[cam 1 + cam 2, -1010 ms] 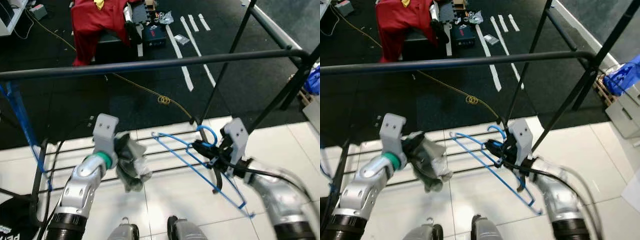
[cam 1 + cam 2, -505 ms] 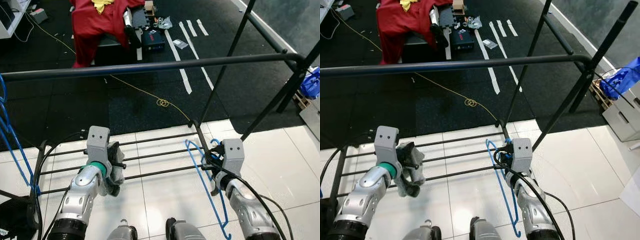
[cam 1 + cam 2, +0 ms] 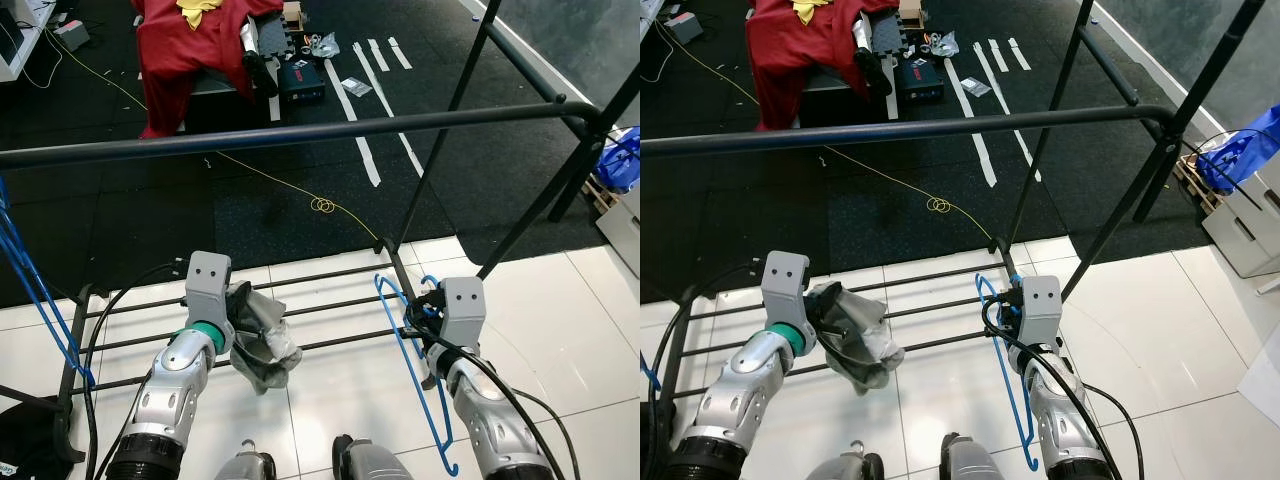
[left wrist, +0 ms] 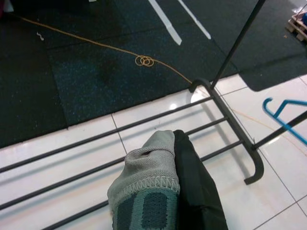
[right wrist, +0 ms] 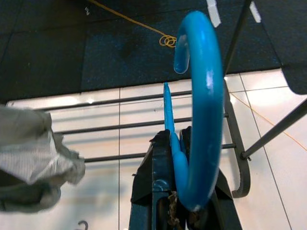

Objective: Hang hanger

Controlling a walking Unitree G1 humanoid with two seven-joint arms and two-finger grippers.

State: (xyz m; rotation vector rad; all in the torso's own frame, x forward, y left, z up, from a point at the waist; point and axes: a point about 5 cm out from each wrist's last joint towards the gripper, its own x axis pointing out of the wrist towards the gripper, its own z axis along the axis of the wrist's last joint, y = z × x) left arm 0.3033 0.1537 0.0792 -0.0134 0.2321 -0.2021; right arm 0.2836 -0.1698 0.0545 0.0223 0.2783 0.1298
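Holding blue hanger [image 3: 415, 370] at neck, my right gripper [image 3: 425, 318] clamped, low before rack. Left gripper [image 3: 240, 330] grips grey cloth [image 3: 262, 348]. Step: carry. Next: raise hook over top rail [image 3: 300, 127].

The hanger [image 5: 199, 96] looks like smooth, glossy blue plastic. The rail [image 3: 300, 130] seems matt black metal, and the sock [image 4: 146, 187] is knitted grey cloth. Floor tiles [image 3: 330, 370] shine glossy white.

Tool [image 5: 184, 211] grips blue hanger [image 5: 199, 96] below rack's top rail.
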